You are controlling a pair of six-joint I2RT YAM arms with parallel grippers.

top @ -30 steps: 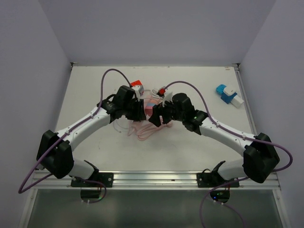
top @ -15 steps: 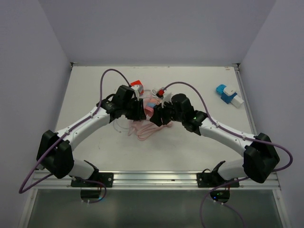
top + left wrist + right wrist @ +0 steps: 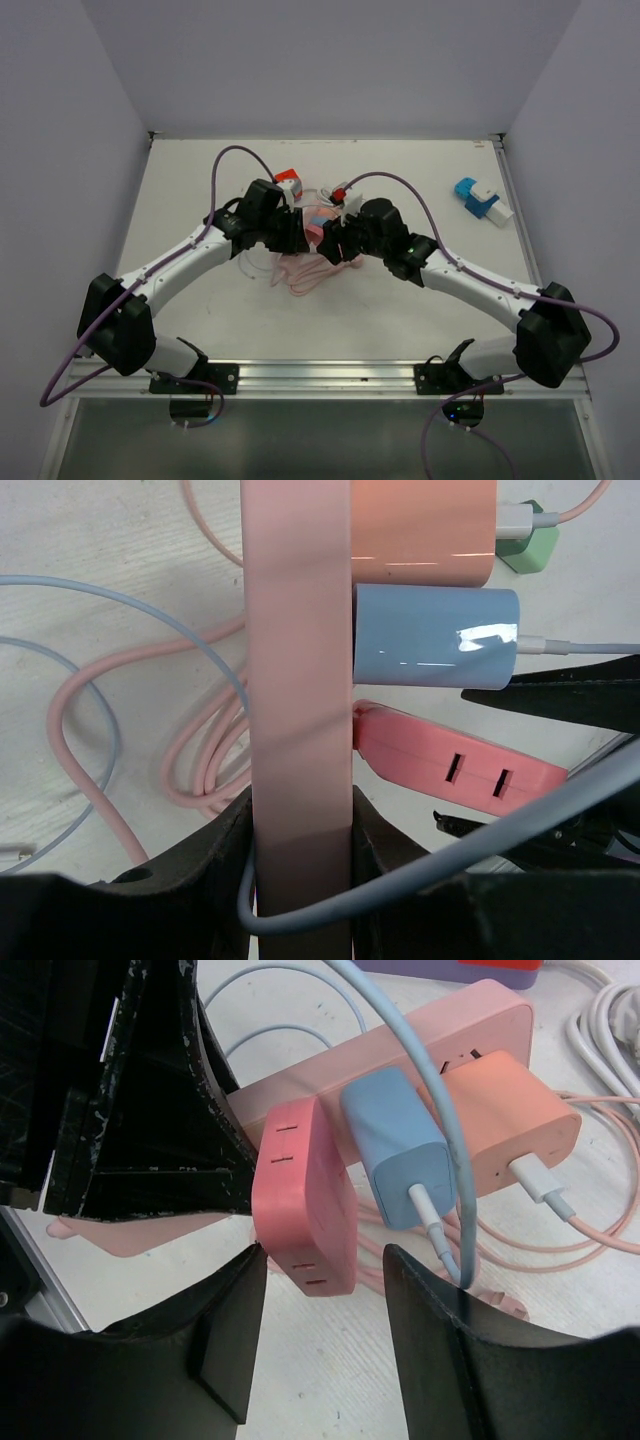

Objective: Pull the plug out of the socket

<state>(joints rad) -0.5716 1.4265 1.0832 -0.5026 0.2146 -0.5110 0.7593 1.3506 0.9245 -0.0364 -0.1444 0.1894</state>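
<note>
The pink power strip [image 3: 298, 680] is clamped across its width by the left hand [image 3: 300, 880], whose 2 fingers are pressed against its long sides. 3 plugs are seated in it side by side: an orange plug [image 3: 500, 1120], a blue plug [image 3: 395, 1145] and a red plug [image 3: 305, 1205], the last judged to be the target. The right hand [image 3: 322, 1270] is spread wide, with 1 finger on each side of the red plug. Nothing is gripped, and a gap is seen on the blue-plug side.

Several failures can be foreseen. The blue plug or its blue cable [image 3: 445, 1160], which runs just beside that finger, could be pinched together with the target. A shallow grasp on the plug's smooth end could be lost under the pull. If the strip is held too lightly, it could be pulled out of the left hand with the plug left seated.
</note>
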